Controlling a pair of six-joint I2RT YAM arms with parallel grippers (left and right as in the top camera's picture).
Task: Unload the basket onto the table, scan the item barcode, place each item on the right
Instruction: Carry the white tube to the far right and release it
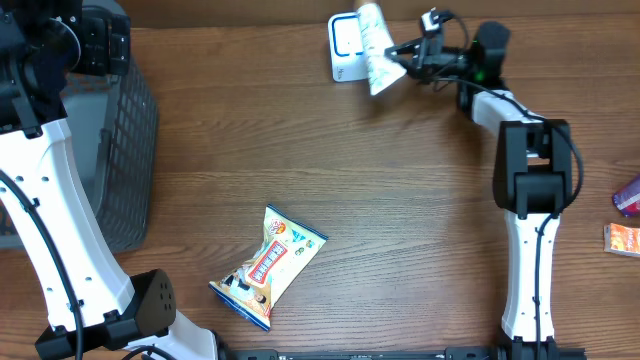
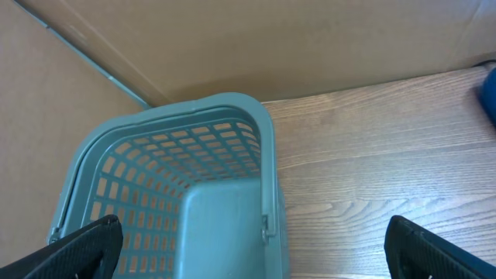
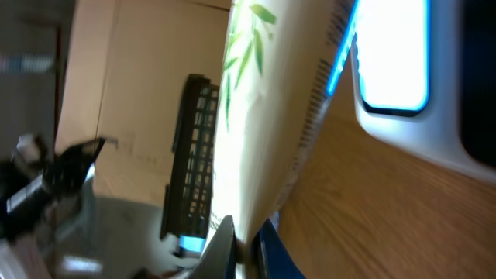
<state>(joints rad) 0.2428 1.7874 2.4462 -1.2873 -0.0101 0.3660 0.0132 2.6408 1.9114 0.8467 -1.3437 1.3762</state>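
At the table's far edge my right gripper (image 1: pixel 404 50) is shut on a white snack packet (image 1: pixel 377 45), the item, holding it over the white barcode scanner (image 1: pixel 345 48). In the right wrist view the packet (image 3: pixel 271 108) shows green leaf print and a printed edge, pinched between my fingers at the bottom, with the scanner's lit window (image 3: pixel 391 54) just beyond it. My left gripper (image 2: pixel 252 244) hangs open over the corner of the grey-green basket (image 2: pixel 174 174), nothing between its fingertips (image 2: pixel 85 244).
A second snack bag (image 1: pixel 268 265) lies flat on the wooden table in the middle front. The mesh basket (image 1: pixel 115 150) stands at the left edge. Small packets (image 1: pixel 624 215) lie at the right edge. Cardboard walls rise behind the table.
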